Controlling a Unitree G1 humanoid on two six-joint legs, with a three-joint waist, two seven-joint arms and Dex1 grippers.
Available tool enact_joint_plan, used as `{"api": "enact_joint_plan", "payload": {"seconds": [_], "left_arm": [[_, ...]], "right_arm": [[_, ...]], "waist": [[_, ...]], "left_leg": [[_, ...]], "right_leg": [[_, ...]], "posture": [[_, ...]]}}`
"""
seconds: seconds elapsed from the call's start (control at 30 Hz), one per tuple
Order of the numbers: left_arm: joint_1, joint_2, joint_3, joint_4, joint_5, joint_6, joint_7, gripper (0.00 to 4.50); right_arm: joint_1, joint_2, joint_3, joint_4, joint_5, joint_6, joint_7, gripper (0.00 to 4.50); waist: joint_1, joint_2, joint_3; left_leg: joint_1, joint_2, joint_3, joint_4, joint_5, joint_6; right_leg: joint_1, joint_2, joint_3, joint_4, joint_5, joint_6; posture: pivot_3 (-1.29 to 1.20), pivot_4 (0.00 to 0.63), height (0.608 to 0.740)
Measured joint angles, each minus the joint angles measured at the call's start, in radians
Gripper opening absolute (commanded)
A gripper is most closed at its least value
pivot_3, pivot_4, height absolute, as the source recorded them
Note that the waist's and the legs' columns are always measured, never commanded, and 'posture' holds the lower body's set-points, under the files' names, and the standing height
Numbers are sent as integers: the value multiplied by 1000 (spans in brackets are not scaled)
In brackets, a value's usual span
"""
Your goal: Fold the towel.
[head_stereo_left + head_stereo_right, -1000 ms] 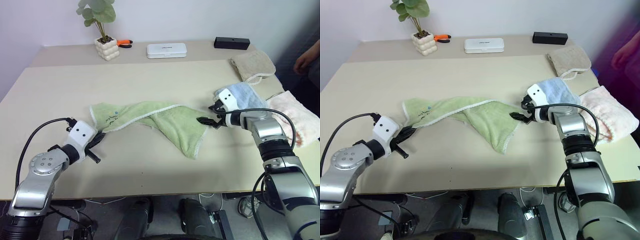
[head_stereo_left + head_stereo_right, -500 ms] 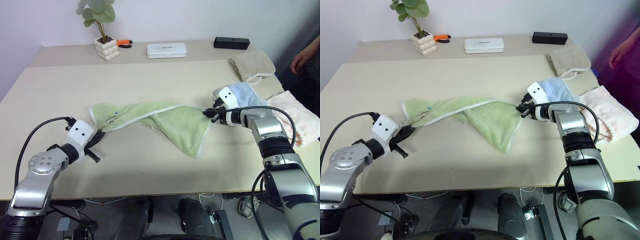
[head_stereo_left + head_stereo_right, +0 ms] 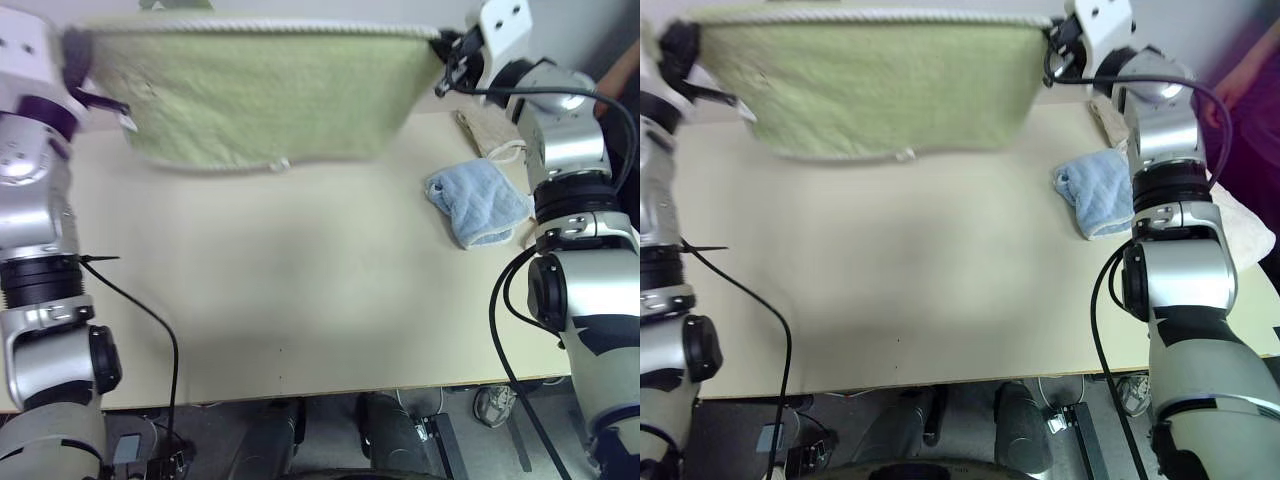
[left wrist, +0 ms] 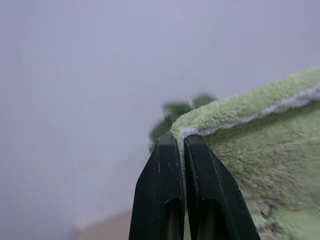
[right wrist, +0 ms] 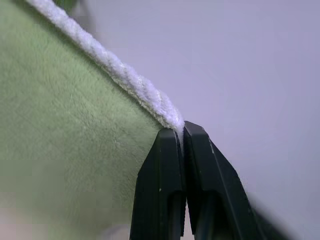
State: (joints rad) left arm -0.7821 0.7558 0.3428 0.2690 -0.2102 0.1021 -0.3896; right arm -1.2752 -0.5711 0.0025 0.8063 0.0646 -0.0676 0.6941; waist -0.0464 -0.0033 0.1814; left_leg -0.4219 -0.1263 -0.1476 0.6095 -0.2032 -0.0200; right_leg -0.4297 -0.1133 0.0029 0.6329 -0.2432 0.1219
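Note:
The light green towel point(image 3: 260, 90) hangs spread out in the air above the far half of the table, its whitish edging stretched taut along the top. My left gripper point(image 3: 72, 45) is shut on the towel's upper left corner; in the left wrist view the black fingers point(image 4: 172, 165) pinch the corner of the towel point(image 4: 260, 150). My right gripper point(image 3: 447, 45) is shut on the upper right corner, and the right wrist view shows its fingers point(image 5: 172, 160) clamped on the corded edge of the towel point(image 5: 75, 140). The lower hem hangs free above the table.
A crumpled light blue towel point(image 3: 478, 203) lies on the beige table point(image 3: 300, 300) at the right. A beige towel point(image 3: 482, 125) lies behind it, partly hidden by my right arm. A person's arm point(image 3: 620, 85) shows at the far right edge.
Both arms have swung up, lifting the towel off the table and stretching it out flat in the air. My right gripper, open a second ago, shut on the towel's right corner.

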Motion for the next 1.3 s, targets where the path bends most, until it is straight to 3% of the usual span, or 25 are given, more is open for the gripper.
{"api": "enact_joint_plan", "payload": {"seconds": [0.27,0.37,0.47,0.57,0.83,1.07,1.3], "left_arm": [[511,34,132,-275,-183,164,-222,0],[849,68,229,-454,-234,269,-339,0],[1055,69,274,-552,-266,364,-415,0],[1169,82,335,-624,-297,427,-472,0],[1177,96,369,-655,-308,462,-499,0],[875,105,163,-386,-160,339,-406,0],[745,104,51,-207,-104,261,-416,0]], "right_arm": [[324,-50,3,-361,119,182,259,61],[550,-173,33,-583,181,302,427,61],[683,-245,68,-704,227,389,543,61],[735,-320,66,-773,253,429,613,61],[727,-323,64,-776,247,421,609,61],[521,-118,162,-441,50,222,427,61],[454,-39,195,-218,-27,98,387,61]], "waist": [[-1,0,2],[5,2,1],[11,1,2],[20,1,2],[33,0,2],[32,0,1],[29,0,1]], "left_leg": [[-1,2,7,4,-5,8],[5,2,11,2,-6,10],[6,4,11,5,-6,10],[9,4,13,5,-7,7],[11,6,17,4,-8,8],[12,7,18,3,-7,10],[11,7,18,3,-8,9]], "right_leg": [[-5,2,9,2,4,1],[-1,2,13,2,4,1],[2,1,13,1,2,-3],[5,0,13,0,1,-4],[6,-1,13,-3,1,-4],[6,2,13,-2,5,-2],[3,3,13,-1,6,-1]], "posture": [[0,150,740],[0,150,740],[0,150,740],[0,150,740],[0,150,740],[0,150,740],[0,150,740]]}}
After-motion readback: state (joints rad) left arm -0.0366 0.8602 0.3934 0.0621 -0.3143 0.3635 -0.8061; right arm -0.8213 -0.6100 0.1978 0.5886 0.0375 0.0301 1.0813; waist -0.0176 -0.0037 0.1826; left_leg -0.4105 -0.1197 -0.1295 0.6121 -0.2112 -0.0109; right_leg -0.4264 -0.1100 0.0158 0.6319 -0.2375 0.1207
